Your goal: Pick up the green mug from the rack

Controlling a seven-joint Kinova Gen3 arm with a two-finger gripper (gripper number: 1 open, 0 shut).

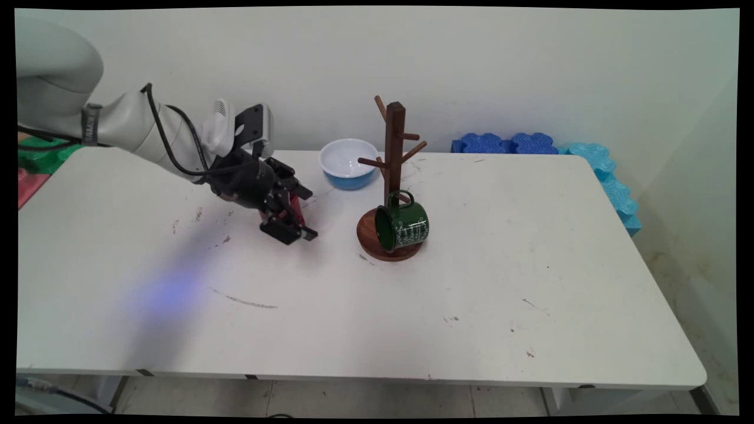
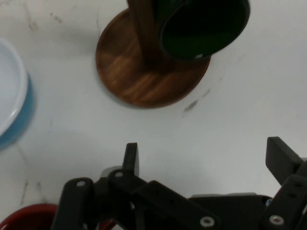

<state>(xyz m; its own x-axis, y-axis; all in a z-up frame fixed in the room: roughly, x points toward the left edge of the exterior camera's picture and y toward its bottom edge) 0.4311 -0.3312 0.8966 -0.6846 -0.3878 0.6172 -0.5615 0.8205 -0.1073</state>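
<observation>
White scuffed surface (image 1: pixel 412 306) below me. On it: blue bowl (image 1: pixel 349 162) at far side, wooden mug tree (image 1: pixel 392 194) on round base mid-surface, red object (image 2: pixel 29 216) partly hidden beside me.

Your gripper hung low and open beside a red cup.

You had the black two-finger gripper (image 1: pixel 296 225) just above the white table (image 1: pixel 412 306), fingers (image 2: pixel 131 155) spread with nothing between them. A round red cup (image 2: pixel 29 216) sat close behind it. The dark green enamel mug (image 1: pixel 403 226) hung tilted on the wooden mug tree (image 1: pixel 393 171) nearby.
</observation>
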